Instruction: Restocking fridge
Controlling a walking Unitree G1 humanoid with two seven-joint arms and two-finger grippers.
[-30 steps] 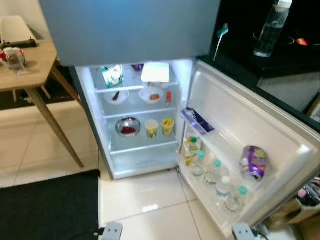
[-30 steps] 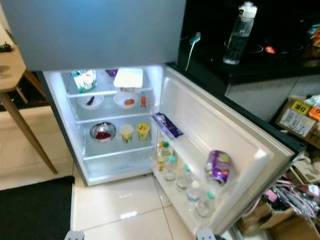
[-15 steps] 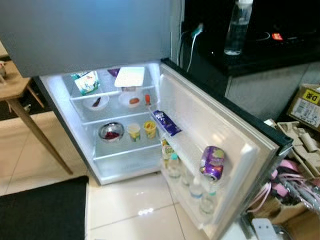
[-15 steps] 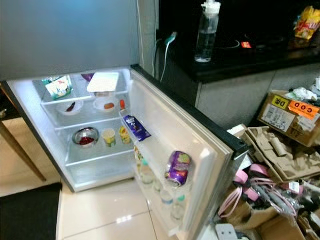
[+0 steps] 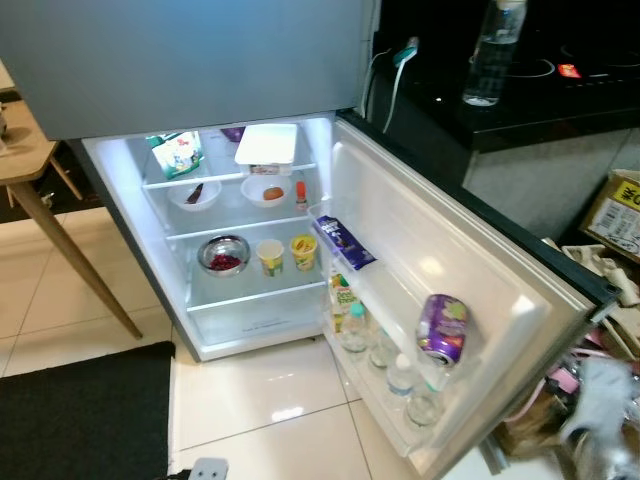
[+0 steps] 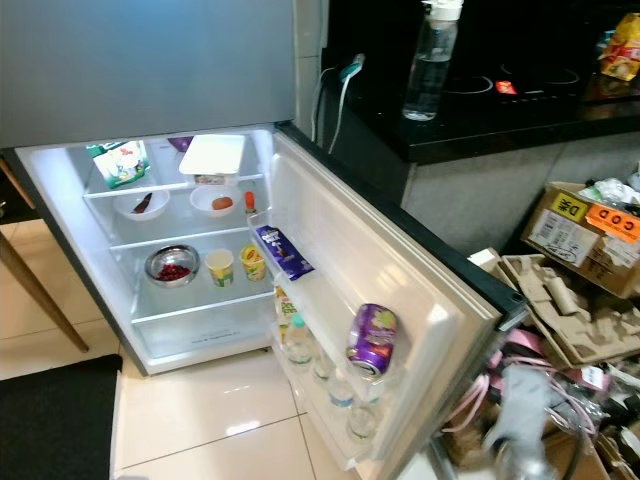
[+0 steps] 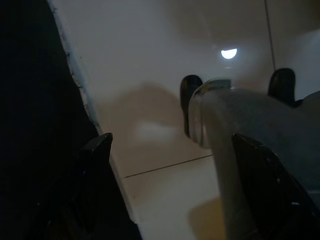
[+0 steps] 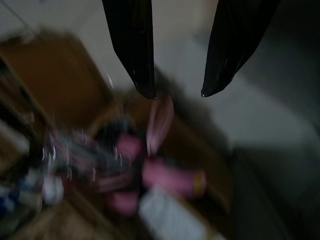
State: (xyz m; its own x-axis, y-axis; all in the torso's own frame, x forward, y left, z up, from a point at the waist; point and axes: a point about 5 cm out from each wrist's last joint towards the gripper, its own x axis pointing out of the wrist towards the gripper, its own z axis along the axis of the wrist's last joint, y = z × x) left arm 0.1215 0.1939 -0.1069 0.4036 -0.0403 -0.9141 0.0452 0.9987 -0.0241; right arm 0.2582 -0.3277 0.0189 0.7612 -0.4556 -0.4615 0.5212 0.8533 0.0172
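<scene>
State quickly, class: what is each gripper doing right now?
Left gripper: open, empty, above the floor.
Right gripper: open, empty, above pink clutter.

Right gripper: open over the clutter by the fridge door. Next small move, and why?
Probably bring the right gripper to the outer edge of the fridge door to push it shut. Its fingers are apart with nothing between them, and the wrist view is motion-blurred, so no grasp target is clear yet. The fridge stands open with a metal bowl and two yellow cups on the lowest shelf.
</scene>
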